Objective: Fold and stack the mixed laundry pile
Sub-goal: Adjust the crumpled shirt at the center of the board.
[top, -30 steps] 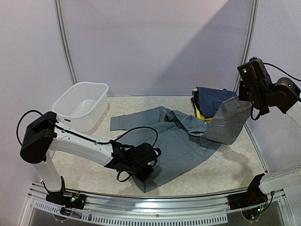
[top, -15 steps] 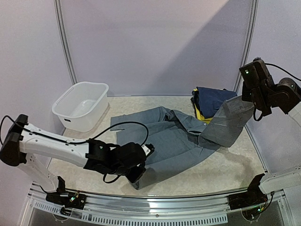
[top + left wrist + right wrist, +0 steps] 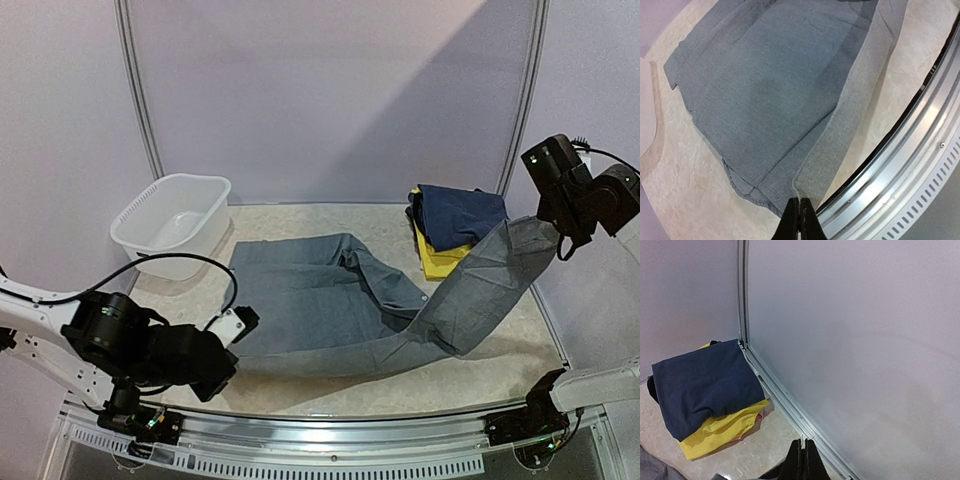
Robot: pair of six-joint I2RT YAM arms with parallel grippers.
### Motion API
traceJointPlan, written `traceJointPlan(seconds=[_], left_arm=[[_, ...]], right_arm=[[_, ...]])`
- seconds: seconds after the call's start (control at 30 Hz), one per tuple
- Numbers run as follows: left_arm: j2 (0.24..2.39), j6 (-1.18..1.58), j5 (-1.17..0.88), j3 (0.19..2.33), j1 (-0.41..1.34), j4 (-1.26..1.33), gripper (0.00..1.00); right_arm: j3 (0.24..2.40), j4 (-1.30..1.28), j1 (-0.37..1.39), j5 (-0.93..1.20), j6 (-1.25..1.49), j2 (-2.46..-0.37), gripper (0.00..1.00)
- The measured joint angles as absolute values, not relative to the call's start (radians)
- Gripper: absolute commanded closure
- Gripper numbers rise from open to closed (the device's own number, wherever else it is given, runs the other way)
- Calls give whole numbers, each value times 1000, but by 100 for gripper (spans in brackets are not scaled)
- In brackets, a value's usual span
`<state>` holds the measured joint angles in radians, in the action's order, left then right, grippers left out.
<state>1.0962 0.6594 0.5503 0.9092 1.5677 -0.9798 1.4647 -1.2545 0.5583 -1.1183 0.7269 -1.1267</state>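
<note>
The grey shirt lies spread across the table, stretched between my two grippers. My left gripper [image 3: 243, 319] is low at the near left, shut on a shirt corner. In the left wrist view, that gripper [image 3: 799, 210] pinches the cloth edge of the shirt [image 3: 765, 90] beside the table's rim. My right gripper [image 3: 548, 224] is raised at the far right, shut on another part of the shirt, which slopes down to the table. A folded stack sits behind it, a navy garment [image 3: 458, 212] on a yellow one [image 3: 440, 262]. The right wrist view shows my gripper [image 3: 802, 447], the navy garment [image 3: 705, 382] and the yellow garment [image 3: 720, 432].
A white plastic basin [image 3: 175, 225] stands at the back left of the table. A metal rail [image 3: 900, 165] runs along the near edge, close to my left gripper. The enclosure wall and its corner post [image 3: 742, 290] stand right behind the folded stack.
My left gripper has shut on the shirt corner and pulled it left. My right gripper has moved right with the cloth, so the shirt is drawn out flatter.
</note>
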Motion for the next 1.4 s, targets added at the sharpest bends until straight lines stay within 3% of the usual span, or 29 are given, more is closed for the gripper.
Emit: traceJointPlan(seconds=[0.17,0.3,0.53,0.8,0.9,1.07,1.23,1.4], left_arm=[[1000,689,538,900,1602,-1026,100],[1065,690,493,899,1642,-1032,99],[1336,680,366,900,1704,-1032,94],[1507,658,220,880,1713,-1000,88],[1537,646,157,860,1713,-958,87],[1634,621,101,885,1716,-950,87],[1691,595,99,928,1715,-998,87],[1681,579,100,921,1715,-993,86]], right_arm=[[1414,-1300,556,-1124,888,-1084,94],[1327,-1315,555,-1104,958,-943,89],[1248,-1331,554,-1009,924,-583,48],[1184,-1174,553,-673,700,-448,46],[1137,-1060,553,-472,620,-520,47],[1057,-803,566,-195,538,-822,45],[1082,-660,677,-155,493,-1149,37],[1273,-589,788,-185,447,-1477,29]])
